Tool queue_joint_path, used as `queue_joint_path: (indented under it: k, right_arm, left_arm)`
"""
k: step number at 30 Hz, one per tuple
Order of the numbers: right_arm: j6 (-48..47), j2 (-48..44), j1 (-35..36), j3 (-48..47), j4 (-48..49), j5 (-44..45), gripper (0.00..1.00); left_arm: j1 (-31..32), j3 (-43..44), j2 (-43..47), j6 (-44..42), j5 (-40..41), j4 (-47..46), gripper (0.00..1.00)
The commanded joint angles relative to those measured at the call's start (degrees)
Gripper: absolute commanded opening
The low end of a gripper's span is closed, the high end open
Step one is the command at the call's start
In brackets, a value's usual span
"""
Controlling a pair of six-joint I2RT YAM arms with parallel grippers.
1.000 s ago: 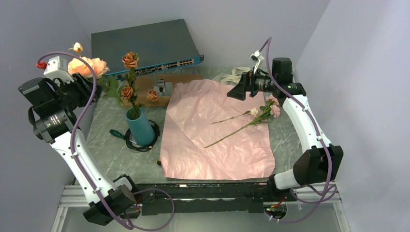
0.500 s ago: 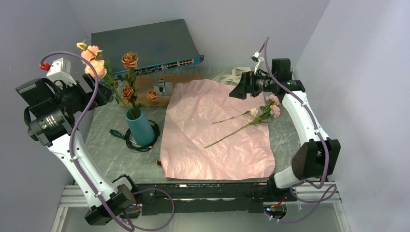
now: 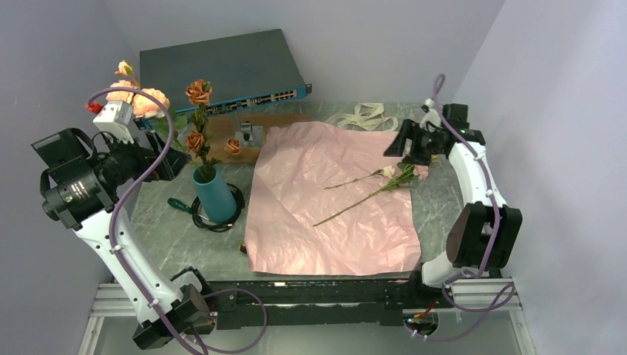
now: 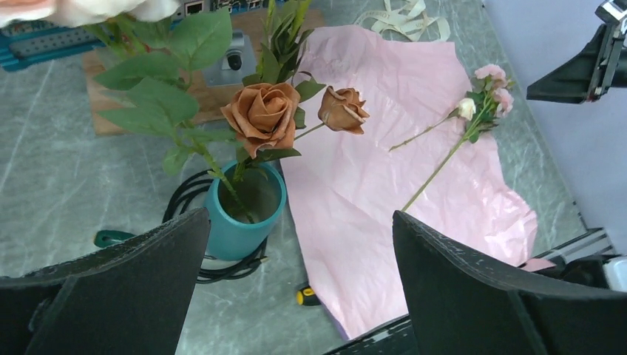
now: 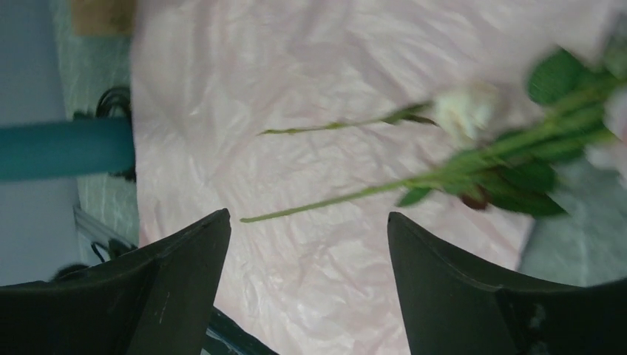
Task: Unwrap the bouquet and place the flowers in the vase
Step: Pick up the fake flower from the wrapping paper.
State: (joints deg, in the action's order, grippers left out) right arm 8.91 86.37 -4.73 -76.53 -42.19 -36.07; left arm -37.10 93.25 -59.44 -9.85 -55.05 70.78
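Note:
The bouquet lies undone: its pink paper (image 3: 325, 214) is spread flat mid-table. The teal vase (image 3: 216, 196) (image 4: 244, 214) stands left of it and holds rust roses (image 3: 198, 92) (image 4: 262, 115) and a leafy stem of peach roses (image 3: 137, 103). A spray of pink flowers (image 3: 403, 174) (image 4: 480, 100) (image 5: 510, 140) rests on the paper's right side, stems pointing left. My left gripper (image 3: 164, 157) (image 4: 299, 218) hangs open and empty, up and left of the vase. Just above the pink blooms, my right gripper (image 3: 397, 144) (image 5: 308, 216) is open with nothing in it.
A network switch (image 3: 222, 70) fills the back left. In front of it lies a wooden board (image 3: 222, 133) with a metal block. A black cable coil (image 3: 214, 220) rings the vase's foot. Cream ribbon (image 3: 362, 117) lies at the back. A small yellow-black object (image 3: 242, 248) lies beside the paper's near-left corner.
My left gripper opened and let go of the peach roses, which now stand in the vase. My right arm swung right and down over the pink flowers.

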Motion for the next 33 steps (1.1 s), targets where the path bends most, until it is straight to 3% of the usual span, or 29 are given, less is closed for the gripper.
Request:
queue_joint_path:
  k: [1,9,14,23,29,33]
  right_arm:
    - [4.47,3.36,-7.18,1.25,-5.49,5.46,0.77]
    - [10.79,5.97,-8.80,1.98,-0.60,20.70,0.72]
    - [14.15,12.94,-8.80,-0.49,1.22,22.81,0.70]
    - [18.48,22.50,-7.87,-6.00,2.64,24.23,0.67]
    - [18.94,26.61,-6.78,-8.37,2.93,25.18,0.66]
    - [19.14,27.06,-6.78,-7.62,3.45,25.87,0.58]
  left_arm:
    - [-0.04,1.80,-0.71,-9.48,-4.38,1.97,0.99]
    - [6.15,1.67,-2.83,-8.97,1.07,2.11,0.99]
    - [13.00,2.08,-3.41,-10.22,5.89,3.25,0.99]
    - [18.51,7.64,-6.08,-19.65,6.87,8.70,0.99]
    - [22.08,12.52,-9.17,-20.76,8.41,9.30,0.99]
    - [23.57,15.06,-10.35,-19.18,8.69,7.25,1.00]
